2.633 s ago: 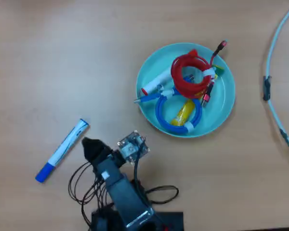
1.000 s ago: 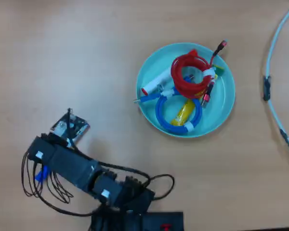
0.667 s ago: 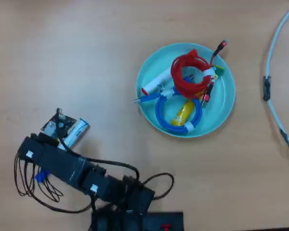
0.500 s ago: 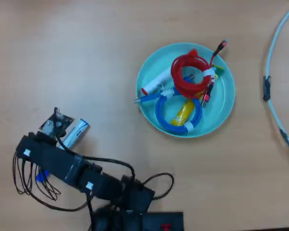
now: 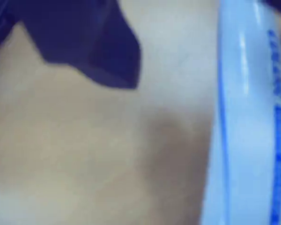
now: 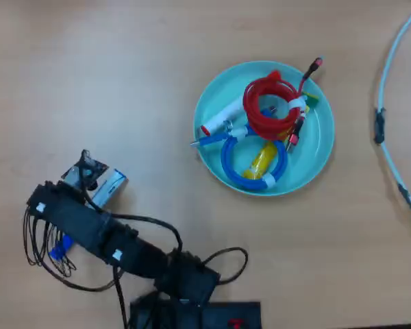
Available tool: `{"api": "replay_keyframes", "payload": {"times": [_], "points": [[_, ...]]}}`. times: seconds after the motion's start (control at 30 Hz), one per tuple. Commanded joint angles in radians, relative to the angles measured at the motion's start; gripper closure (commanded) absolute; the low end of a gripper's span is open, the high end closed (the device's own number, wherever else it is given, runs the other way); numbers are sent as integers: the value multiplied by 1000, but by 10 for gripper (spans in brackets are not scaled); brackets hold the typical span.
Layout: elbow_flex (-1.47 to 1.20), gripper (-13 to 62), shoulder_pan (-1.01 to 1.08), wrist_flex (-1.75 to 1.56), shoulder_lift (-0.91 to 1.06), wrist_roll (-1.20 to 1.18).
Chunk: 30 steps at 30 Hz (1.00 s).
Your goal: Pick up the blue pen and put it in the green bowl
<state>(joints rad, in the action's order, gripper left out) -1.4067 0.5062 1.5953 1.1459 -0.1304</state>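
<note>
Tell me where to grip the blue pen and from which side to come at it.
Grip the blue pen across its white barrel, mid-length, coming straight down from above. It lies flat on the table, slanted in the overhead view, so the jaws should straddle the barrel's width. The arm hides its middle.

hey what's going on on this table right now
A small robot arm is reaching down over a blue pen lying on the table at the left of the overhead view, with its gripper right at the pen. It doesn't have a grip yet. The green bowl, off to the right, already holds coiled red and blue cables and some other pens.
</note>
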Motion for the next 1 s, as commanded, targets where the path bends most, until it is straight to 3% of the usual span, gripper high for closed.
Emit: {"api": "replay_keyframes", "payload": {"times": [0.0,0.97], "points": [[69,-89,14,-8,-6,-43],[75,-67,5,-72,-78,-110]]}}
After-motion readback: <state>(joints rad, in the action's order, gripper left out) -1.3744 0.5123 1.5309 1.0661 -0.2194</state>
